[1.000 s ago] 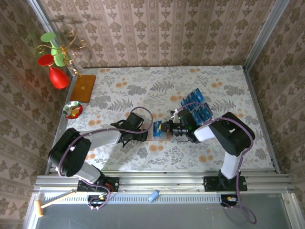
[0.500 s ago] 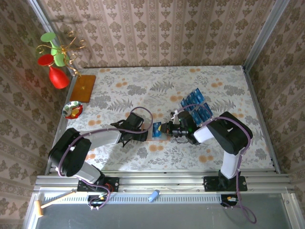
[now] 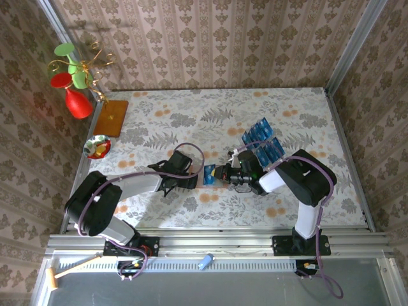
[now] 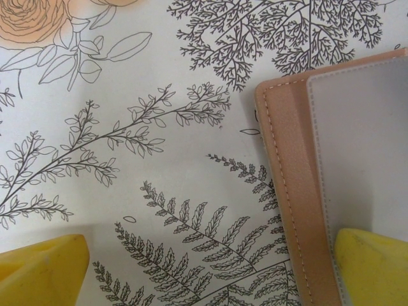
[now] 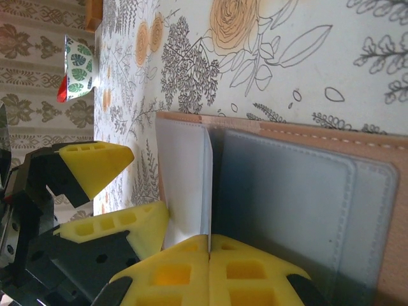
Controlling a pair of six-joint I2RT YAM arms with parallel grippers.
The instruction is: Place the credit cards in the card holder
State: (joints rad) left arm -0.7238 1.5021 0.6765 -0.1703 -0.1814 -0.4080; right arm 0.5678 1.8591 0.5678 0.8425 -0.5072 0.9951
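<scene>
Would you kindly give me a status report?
Left gripper open, straddling small brown leather wallet's edge. Right gripper shut on thin blue credit card at its pocket. Nothing blocking.

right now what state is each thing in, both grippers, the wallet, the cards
left gripper: open, one fingertip over the card holder's edge
right gripper: shut on a credit card
held credit card: on edge against the holder's grey inside
card holder: open, lying flat, grey inside up
other credit cards: standing in two rows in a rack by the right arm

Red vase (image 3: 78, 102), wooden board (image 3: 113, 118), patterned bowl (image 3: 97, 147)
</scene>
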